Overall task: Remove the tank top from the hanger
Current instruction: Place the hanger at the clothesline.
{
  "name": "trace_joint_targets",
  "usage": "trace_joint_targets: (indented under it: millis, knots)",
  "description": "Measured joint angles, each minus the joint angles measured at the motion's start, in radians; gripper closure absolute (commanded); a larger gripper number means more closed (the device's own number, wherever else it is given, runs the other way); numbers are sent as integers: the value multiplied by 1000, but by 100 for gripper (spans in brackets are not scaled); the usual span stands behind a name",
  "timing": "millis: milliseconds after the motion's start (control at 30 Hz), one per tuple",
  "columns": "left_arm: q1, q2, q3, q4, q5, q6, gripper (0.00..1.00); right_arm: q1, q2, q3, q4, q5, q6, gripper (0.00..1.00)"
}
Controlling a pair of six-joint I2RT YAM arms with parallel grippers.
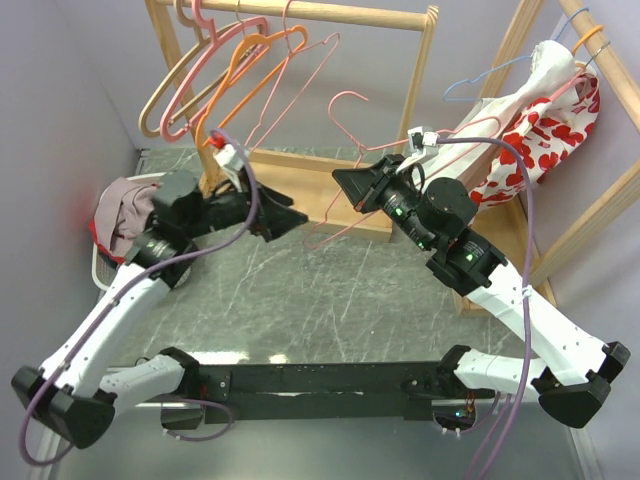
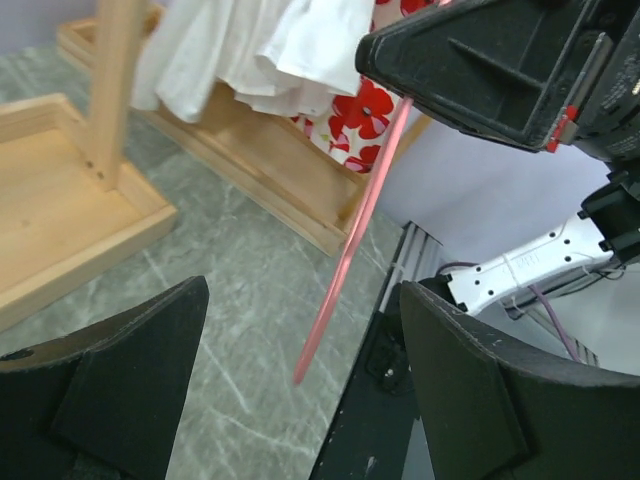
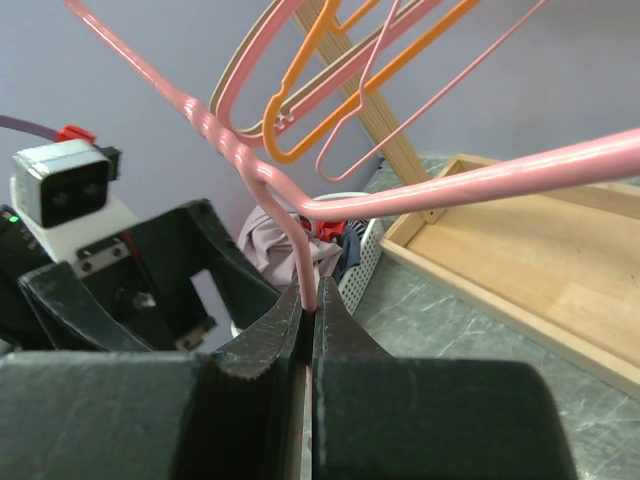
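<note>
The pink hanger [image 3: 450, 180] hangs bare — right fingers [image 3: 270, 340] clamp its neck, left fingers [image 2: 130, 370] gape empty; clothes [image 1: 125, 205] lie at nine o'clock — likely done.

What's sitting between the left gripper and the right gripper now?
Only the pink hanger, pinched in the right gripper. In the left wrist view its wire hangs beyond the open left gripper.
</note>
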Motion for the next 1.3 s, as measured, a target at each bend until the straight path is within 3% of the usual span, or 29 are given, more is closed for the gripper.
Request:
trace_joint_targets:
  millis: [200, 367, 400, 433, 533, 600, 633, 700, 733, 900, 967, 1000, 1100, 1267, 1300]
  knots:
    - [-117, 112, 13, 93, -73, -2, 21, 0, 0, 0, 0, -2, 7, 100]
    - [-162, 161, 30, 150, -132, -8, 35, 0, 0, 0, 0, -4, 10, 100]
    - [-169, 167, 39, 158, -139, -8, 41, -1, 0, 0, 0, -4, 10, 100]
    - [-175, 173, 47, 169, -146, -8, 55, -5, 0, 0, 0, -5, 11, 100]
    - [-190, 181, 59, 199, -143, -18, 69, -7, 2, 0, 1, 1, 9, 100]
    - [-201, 182, 61, 212, -141, -23, 72, -10, 2, 0, -1, 1, 10, 100]
    - [-202, 183, 61, 220, -137, -26, 82, -10, 2, 0, 1, 1, 10, 100]
    - [-204, 188, 61, 231, -129, -35, 87, -13, 2, 0, 0, 3, 8, 100]
    - [-207, 193, 62, 237, -121, -34, 97, -14, 3, 0, -1, 5, 7, 100]
    - [-213, 203, 72, 232, -102, -21, 99, -22, 4, -1, -9, 11, 10, 99]
    - [-214, 203, 83, 210, -110, -14, 99, -22, 4, -1, -9, 13, 11, 90]
    - [-216, 202, 89, 197, -117, -8, 99, -22, 4, -1, -8, 13, 13, 75]
    - [-223, 203, 142, 105, -143, 0, 99, -22, 5, -1, -7, 15, 11, 60]
    - [-214, 196, 221, 21, -202, 3, 99, -23, 4, -5, 3, -5, 2, 51]
    - [-212, 193, 223, 9, -208, 3, 99, -23, 4, -6, 6, -11, 2, 38]
